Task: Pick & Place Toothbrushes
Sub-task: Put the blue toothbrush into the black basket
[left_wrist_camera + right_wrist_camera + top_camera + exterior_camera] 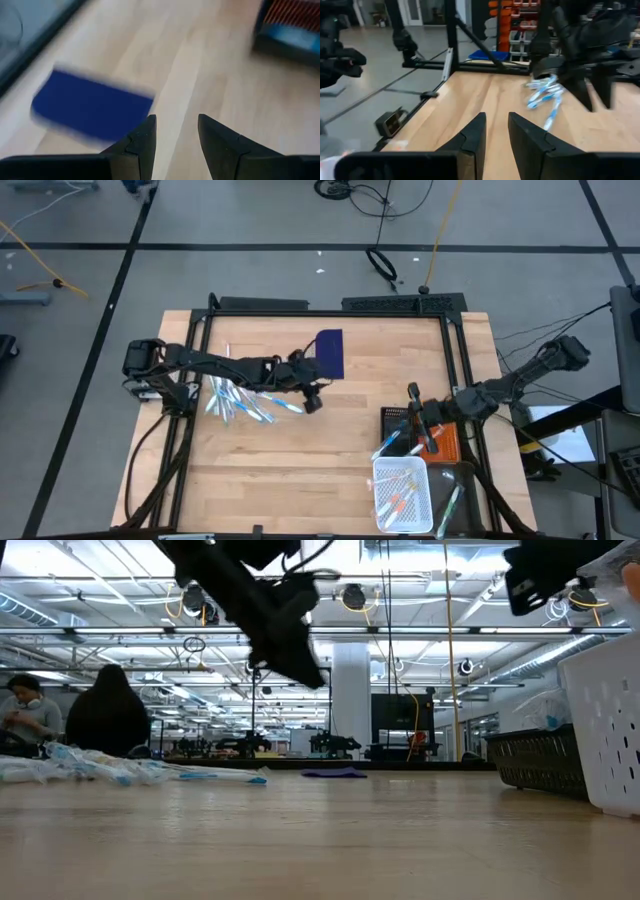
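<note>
Apparently empty left end effector (pixel 315 402), toothbrushes (pixel 240 402) beside

We note mostly light blue and white toothbrushes (pixel 240 402), a dark blue flat rectangle (pixel 329 353), a white perforated basket (pixel 402 496), a black basket (pixel 396 421), pale wood table (pixel 300 460).

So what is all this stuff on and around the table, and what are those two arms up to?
toothbrushes: a loose pile, mostly light blue and white, on the table's left part
toothbrushes in white basket: several, front right
blue rectangle: one, dark blue, flat, toward the table's back middle
black basket: one, right side
orange box: one, right edge
people: two, in the room behind
left gripper: open, empty, beside the pile
right gripper: empty, jaws slightly apart, above the black basket
</note>
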